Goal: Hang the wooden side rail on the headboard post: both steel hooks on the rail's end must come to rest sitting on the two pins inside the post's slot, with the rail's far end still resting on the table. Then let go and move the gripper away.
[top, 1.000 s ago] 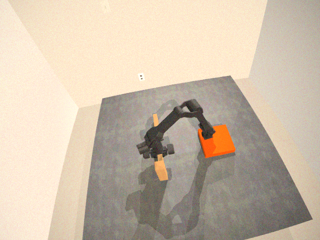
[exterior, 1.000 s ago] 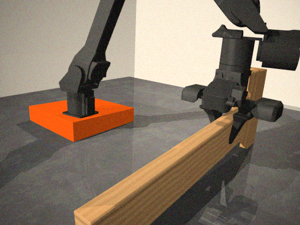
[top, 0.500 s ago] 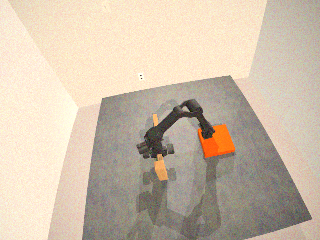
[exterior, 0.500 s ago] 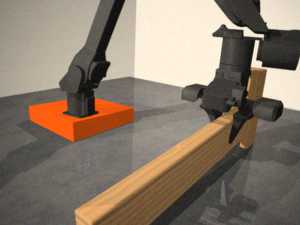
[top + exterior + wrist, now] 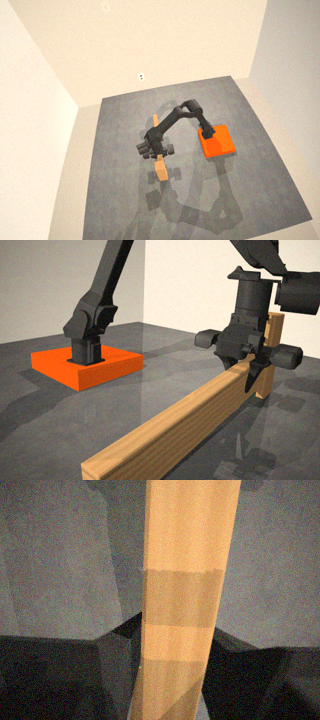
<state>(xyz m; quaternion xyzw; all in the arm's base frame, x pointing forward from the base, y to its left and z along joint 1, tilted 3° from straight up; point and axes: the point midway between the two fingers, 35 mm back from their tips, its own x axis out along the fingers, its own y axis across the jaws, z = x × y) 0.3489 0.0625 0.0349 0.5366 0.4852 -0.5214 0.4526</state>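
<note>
rail look: my side rail point(image 5: 165, 426) is a long, plain plank of light wood with faint grain lines along its side, square-cut at the near end

rail direction: the long axis runs from the exterior camera's corner toward the headboard post point(image 5: 274, 327). It slopes, with the near end low on the grey worktop point(image 5: 51, 420) and the post end raised. From the top view it lines up with the post point(image 5: 155, 120) in nearly one straight line

rail location: out on the worktop, well apart from my orange base block point(image 5: 108, 369), with the post end right up against the post

my hand: the hand point(image 5: 239, 370) is clamped down on the rail from above, just beside the post, one dark finger point(image 5: 252, 376) down the side facing the camera and the other behind the plank

wrist view: the rail point(image 5: 182, 600) fills the middle strip, with my fingers dark on both sides of it

hard to see: the steel hooks, the slot and the pins are all hidden behind my hand and the wood, so I can't tell if anything's seated. The near end is cut off by the frame edge in the exterior shot
</note>
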